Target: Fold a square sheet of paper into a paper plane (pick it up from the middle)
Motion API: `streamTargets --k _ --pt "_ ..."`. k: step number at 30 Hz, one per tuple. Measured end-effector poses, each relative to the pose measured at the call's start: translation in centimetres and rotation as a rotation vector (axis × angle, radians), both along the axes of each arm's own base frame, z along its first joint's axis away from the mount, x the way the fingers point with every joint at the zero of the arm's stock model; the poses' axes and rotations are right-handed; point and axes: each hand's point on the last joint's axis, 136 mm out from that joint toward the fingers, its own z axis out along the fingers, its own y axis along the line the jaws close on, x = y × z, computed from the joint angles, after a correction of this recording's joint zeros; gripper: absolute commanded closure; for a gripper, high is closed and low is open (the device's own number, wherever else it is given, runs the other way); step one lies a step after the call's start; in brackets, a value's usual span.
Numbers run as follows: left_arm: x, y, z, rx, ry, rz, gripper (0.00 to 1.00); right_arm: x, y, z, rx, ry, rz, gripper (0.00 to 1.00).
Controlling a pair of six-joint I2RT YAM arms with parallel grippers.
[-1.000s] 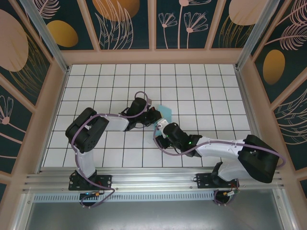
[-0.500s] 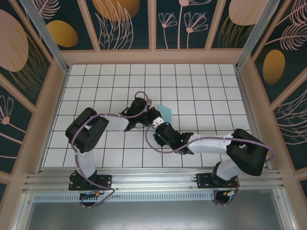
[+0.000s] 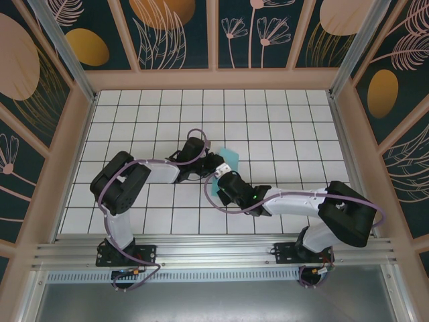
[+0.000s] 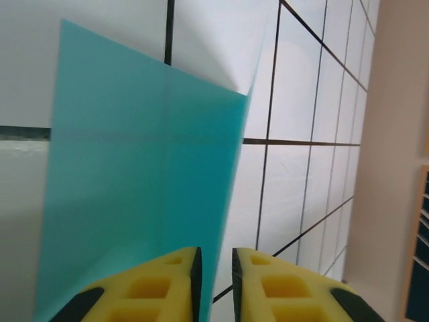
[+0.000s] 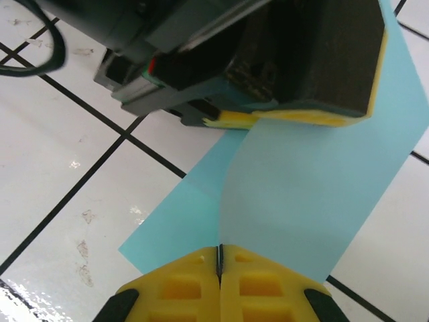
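Thin, smooth turquoise paper (image 5: 301,194), faintly see-through, bowed up off glossy white tiles (image 3: 281,127) at mid-table. Loose along one edge at left gripper (image 4: 214,261), blocky yellow foam pads (image 4: 167,275) slightly apart and opening. Pinched at the opposite edge by right gripper (image 5: 219,258), pads pressed flush. Since a second ago, shifted left toward the left gripper, elbow swung in; a sliver of turquoise newly showing beside the right wrist.
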Motion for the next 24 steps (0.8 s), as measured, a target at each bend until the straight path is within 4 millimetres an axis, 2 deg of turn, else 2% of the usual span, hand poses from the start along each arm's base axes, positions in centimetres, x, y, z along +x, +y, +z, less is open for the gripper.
streamTargets --k 2,3,8,11,14,17,19,24 --pt "0.2 0.7 0.7 0.031 -0.023 0.024 0.52 -0.1 0.1 0.0 0.017 0.026 -0.007 1.00" --pt "0.4 1.1 1.3 0.045 -0.040 0.040 0.50 0.0 0.2 0.1 0.033 0.040 -0.013 1.00" --pt "0.7 3.8 5.3 0.084 -0.144 0.145 0.51 0.4 1.4 0.6 0.122 0.107 -0.055 1.00" --pt "0.2 5.7 6.3 0.098 -0.179 0.206 0.54 0.8 1.9 1.0 0.177 0.147 -0.087 1.00" --pt "-0.8 7.4 5.3 0.126 -0.167 0.252 0.61 1.1 2.1 1.5 0.228 0.181 -0.119 1.00" --pt "-1.6 8.4 3.7 0.156 -0.135 0.266 0.70 1.3 2.0 1.4 0.263 0.222 -0.141 1.00" --pt "-2.0 8.7 3.1 0.164 -0.119 0.269 0.79 1.5 1.9 1.4 0.286 0.249 -0.154 1.00" --pt "-2.5 7.9 2.2 0.135 -0.089 0.234 0.87 2.0 1.5 1.3 0.326 0.306 -0.167 1.00"
